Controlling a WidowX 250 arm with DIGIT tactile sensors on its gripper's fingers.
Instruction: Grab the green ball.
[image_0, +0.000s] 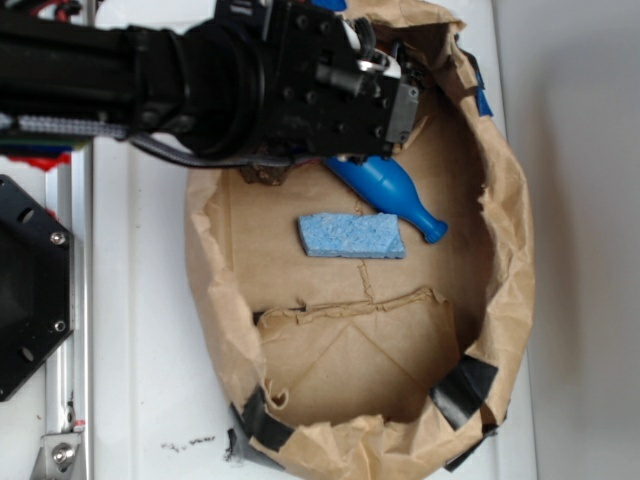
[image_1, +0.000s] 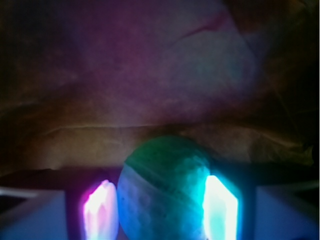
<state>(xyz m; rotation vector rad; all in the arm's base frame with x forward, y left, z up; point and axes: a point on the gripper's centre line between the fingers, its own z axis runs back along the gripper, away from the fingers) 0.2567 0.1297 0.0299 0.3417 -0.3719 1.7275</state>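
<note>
White bench (image_0: 140, 330) with a rolled-down brown paper bag (image_0: 515, 260); grasp step under way.

Exterior view: the arm hides the ball; a blue bottle toy (image_0: 390, 192) and blue sponge (image_0: 352, 237) lie in the bag.
Wrist view: the green ball (image_1: 162, 192) sits between the glowing fingers (image_1: 220, 210), which stand apart beside it. Whether they touch it I cannot tell. Next, likely, squeeze, then lift. No writing readable.

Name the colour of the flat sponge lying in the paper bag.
Light blue sponge, speckled; clearest in the exterior view.
</note>
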